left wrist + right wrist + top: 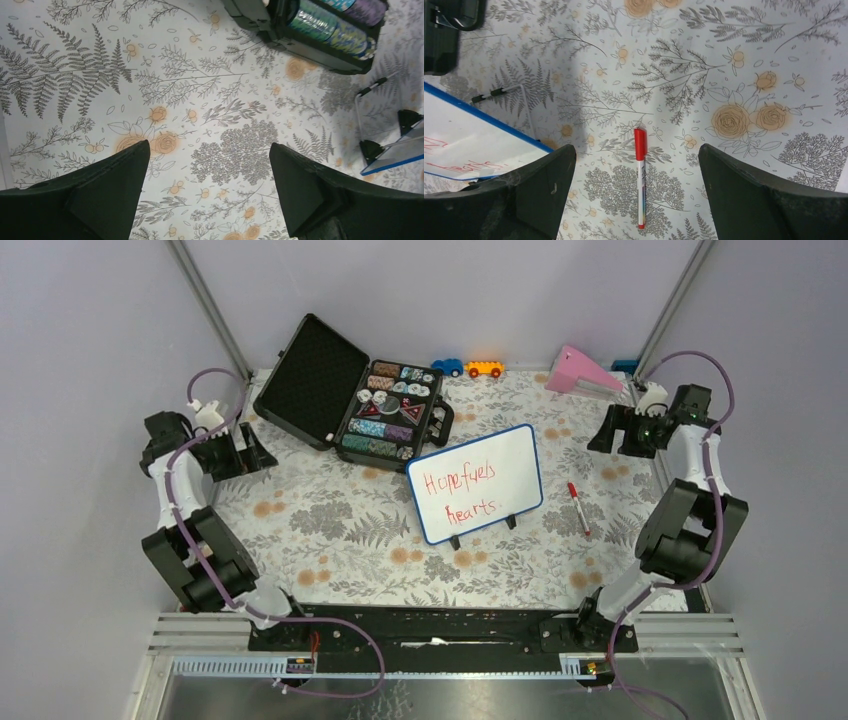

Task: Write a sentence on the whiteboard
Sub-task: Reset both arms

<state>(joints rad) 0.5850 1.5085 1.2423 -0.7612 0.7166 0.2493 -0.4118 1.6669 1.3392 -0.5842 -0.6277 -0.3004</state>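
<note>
The whiteboard [476,483], blue-framed on two black feet, stands tilted in the middle of the floral table. On it is the sentence [460,486] in red letters, "Hope fuels hearts", in two lines. A red-capped marker [578,508] lies flat on the cloth just right of the board. My right gripper [636,147] hangs open above that marker [640,180], which touches neither finger; the whiteboard's edge [469,140] shows at the left with red strokes. My left gripper [210,145] is open over bare cloth, with a whiteboard corner [400,155] and its feet at far right.
An open black case [345,400] with coloured spools lies behind the board at the back left, and its edge [310,30] appears in the left wrist view. Two toy cars [467,368] and a pink wedge [580,372] sit along the back wall.
</note>
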